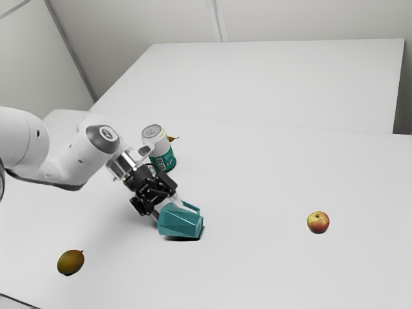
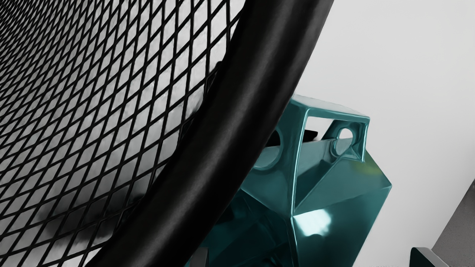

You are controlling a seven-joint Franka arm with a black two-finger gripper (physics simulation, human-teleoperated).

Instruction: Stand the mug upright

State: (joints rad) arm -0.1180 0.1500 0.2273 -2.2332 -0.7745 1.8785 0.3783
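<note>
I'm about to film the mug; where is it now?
In the exterior view, the mug lies on its side left of centre, right by the gripper's fingertips, between the brown fruit and the apple.

Toward the far edge of the bench point(image 1: 257, 277), a can point(image 1: 161, 151) hides most of a brown fruit point(image 1: 172, 138); in the wrist view, a black tube point(image 2: 230, 141) covers part of the mug point(image 2: 345, 207).

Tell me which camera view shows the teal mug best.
The exterior view: it shows the teal mug nearly whole, lying on its side. The wrist view shows its handle and faceted side closer, but a black-rimmed mesh covers part of it.
</note>
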